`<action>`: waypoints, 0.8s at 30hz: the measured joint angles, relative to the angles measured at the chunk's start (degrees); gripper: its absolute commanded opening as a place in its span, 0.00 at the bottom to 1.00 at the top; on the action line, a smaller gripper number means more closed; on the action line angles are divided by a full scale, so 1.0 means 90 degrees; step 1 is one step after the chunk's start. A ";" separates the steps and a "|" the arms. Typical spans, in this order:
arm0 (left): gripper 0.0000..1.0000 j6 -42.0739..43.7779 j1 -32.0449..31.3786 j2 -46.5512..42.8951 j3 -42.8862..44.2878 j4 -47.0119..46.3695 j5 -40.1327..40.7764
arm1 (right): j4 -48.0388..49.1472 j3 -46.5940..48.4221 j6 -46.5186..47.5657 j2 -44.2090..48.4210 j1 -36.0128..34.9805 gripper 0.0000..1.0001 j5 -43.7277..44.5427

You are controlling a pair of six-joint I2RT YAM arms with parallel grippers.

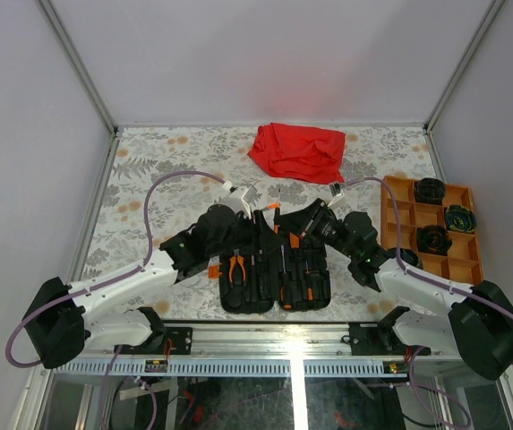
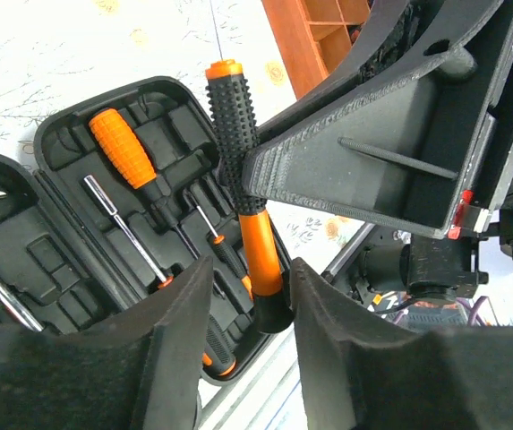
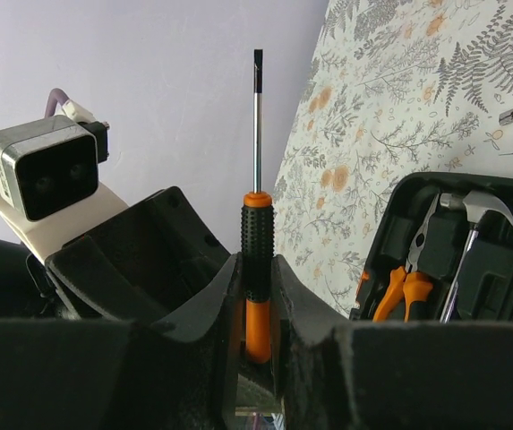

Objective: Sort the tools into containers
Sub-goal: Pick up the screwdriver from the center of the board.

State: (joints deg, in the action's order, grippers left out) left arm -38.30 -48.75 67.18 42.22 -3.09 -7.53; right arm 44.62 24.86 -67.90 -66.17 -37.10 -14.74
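Orange and black, the screwdriver [image 3: 256, 269] is up in the air over the open black case [image 2: 50, 134], with both arms meeting on its handle. The right end effector [image 3: 256, 291] is clamped on the handle, and the bare steel shaft runs straight out beyond its fingers. The left end effector [image 2: 252, 291] brackets the orange butt end of the same handle with its jaws apart. One pad looks to be against the handle, while a sliver of gap shows at the other, so I judge it has no firm grip yet. Seen from the left wrist, the tool's long axis runs directly away from the left fingers, and both arms are about equally close to it. The case lies on the table [image 1: 166, 161] below. One half seats the pliers [image 3: 404, 287] and the hammer [image 3: 480, 210], and the other seats an orange-handled driver [image 2: 126, 152] and slimmer ones. The orange tray [image 1: 397, 202] sits well apart on the right-arm side. Four of its compartments hold round black items [image 1: 431, 190] that I cannot identify.
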 measured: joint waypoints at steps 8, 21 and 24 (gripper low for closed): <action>0.07 -0.0070 -0.0002 0.0000 0.0000 -0.0085 -0.0010 | -0.0153 0.0000 0.0092 0.0138 0.0000 0.01 0.0005; 0.00 -0.0083 -0.0022 -0.0027 0.0000 -0.0078 0.0012 | -0.0675 0.0007 0.0493 0.0505 0.0005 0.36 0.0070; 0.00 -0.0083 -0.0019 -0.0032 0.0000 -0.0075 0.0066 | -0.0852 0.0024 0.0634 0.0583 0.0005 0.42 0.0075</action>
State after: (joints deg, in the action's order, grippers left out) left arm -39.05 -48.93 66.89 42.22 -3.77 -6.94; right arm 36.95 25.08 -62.19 -60.93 -37.06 -14.06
